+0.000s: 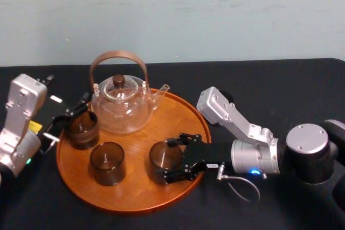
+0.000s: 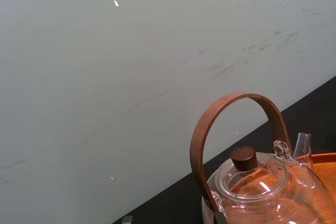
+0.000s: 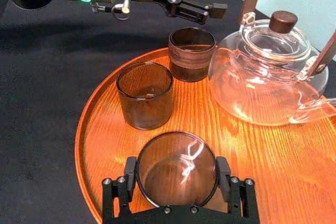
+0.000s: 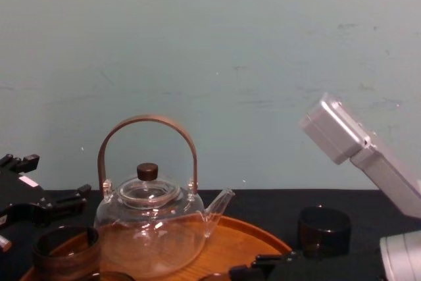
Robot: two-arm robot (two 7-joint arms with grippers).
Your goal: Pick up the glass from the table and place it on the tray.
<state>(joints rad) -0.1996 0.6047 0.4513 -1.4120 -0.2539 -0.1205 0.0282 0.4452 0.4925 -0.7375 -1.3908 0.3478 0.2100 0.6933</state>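
A dark smoked glass (image 1: 164, 161) (image 3: 177, 169) stands on the round wooden tray (image 1: 186, 117) (image 3: 273, 177) near its right front rim. My right gripper (image 1: 182, 160) (image 3: 177, 174) is shut on the glass, one finger against each side. Two more dark glasses (image 1: 108, 162) (image 1: 82, 129) stand on the tray's left half. Just left of the far one, my left gripper (image 1: 73, 119) (image 3: 197, 10) hovers with its fingers spread and holds nothing. Another dark glass (image 4: 323, 230) sits on the black table (image 1: 269, 79) to the right of the tray.
A clear glass teapot (image 1: 121, 103) (image 4: 152, 225) with a brown hoop handle stands at the back of the tray. A pale wall closes off the far side of the table. My right arm (image 1: 253, 144) lies across the table to the tray's right.
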